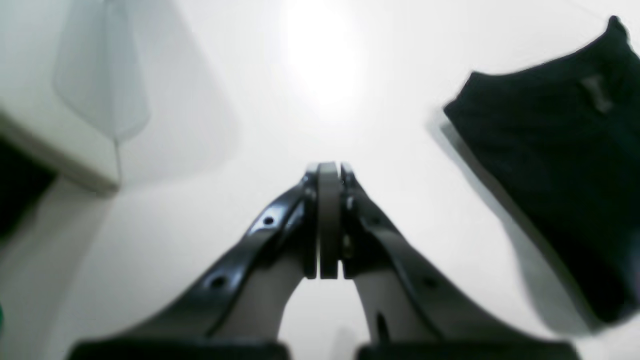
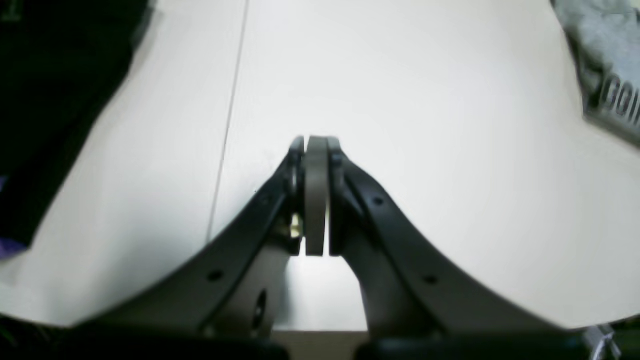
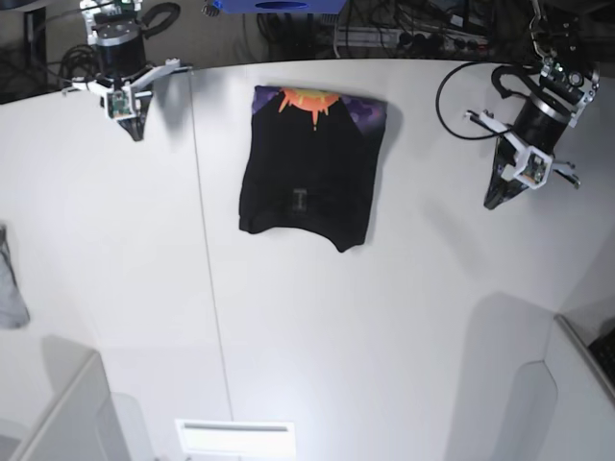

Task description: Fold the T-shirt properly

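While the base view shows the folded T-shirt point(image 3: 309, 165) lying mid-table with its orange print, the wrist views show the left gripper point(image 1: 328, 172) and right gripper point(image 2: 316, 146) clamped shut, empty.

Grey cloth point(image 2: 607, 65), upper right of the right wrist view: dark printed letters at its lower edge, looking like "OOI", cut off by the frame edge and blurred; the full word cannot be read.
T-shirt point(image 3: 309, 163), upper middle of the base view: small pale tag at its middle, too small to read.
T-shirt, right side of the left wrist view: the same pale tag, blurred, no letters readable.
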`<state>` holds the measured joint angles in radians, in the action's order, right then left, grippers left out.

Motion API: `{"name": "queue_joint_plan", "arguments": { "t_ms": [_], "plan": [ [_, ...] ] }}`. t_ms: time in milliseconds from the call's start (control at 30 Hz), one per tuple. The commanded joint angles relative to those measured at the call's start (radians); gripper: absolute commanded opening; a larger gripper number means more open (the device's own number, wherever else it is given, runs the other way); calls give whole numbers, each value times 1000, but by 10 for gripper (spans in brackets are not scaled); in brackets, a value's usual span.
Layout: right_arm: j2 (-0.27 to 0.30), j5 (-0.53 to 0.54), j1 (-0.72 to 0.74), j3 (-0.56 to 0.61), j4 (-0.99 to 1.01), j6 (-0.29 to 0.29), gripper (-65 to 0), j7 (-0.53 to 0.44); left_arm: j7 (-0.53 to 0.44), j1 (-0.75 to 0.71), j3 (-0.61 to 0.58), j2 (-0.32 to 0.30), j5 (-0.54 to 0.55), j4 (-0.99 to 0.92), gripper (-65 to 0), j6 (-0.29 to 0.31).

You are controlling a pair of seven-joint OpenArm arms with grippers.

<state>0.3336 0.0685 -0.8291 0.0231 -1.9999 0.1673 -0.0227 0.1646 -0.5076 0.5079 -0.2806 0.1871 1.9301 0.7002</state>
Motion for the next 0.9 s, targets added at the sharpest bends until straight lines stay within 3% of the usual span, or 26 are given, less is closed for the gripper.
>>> {"name": "queue_joint_plan", "arguments": {
  "t_ms": [0,133,300,533,700,867],
  "plan": [
    [22,-9,-28,-4,-14,-1,-650,-47,-49,-26,21,-10,32,13,-650,-2],
    [109,-9,-88,-5,-14,-1,-650,-115,-144,-141,64,-10,61,-7,-650,-2],
    [180,-9,-187,-7,-11,-1,-650,-116,-323,-280,107,34,55,-137,-650,-2],
    [181,-9,-327,-4,21,-1,-650,-113,-546,-392,107,93,53,-412,-650,-2],
    [180,-9,-375,2,116,-1,-650,-96,-615,-440,105,103,53,-542,-650,-2],
    [187,-9,-350,67,210,-1,-650,8,-658,-432,97,102,51,-706,-650,-2]
  ]
}}
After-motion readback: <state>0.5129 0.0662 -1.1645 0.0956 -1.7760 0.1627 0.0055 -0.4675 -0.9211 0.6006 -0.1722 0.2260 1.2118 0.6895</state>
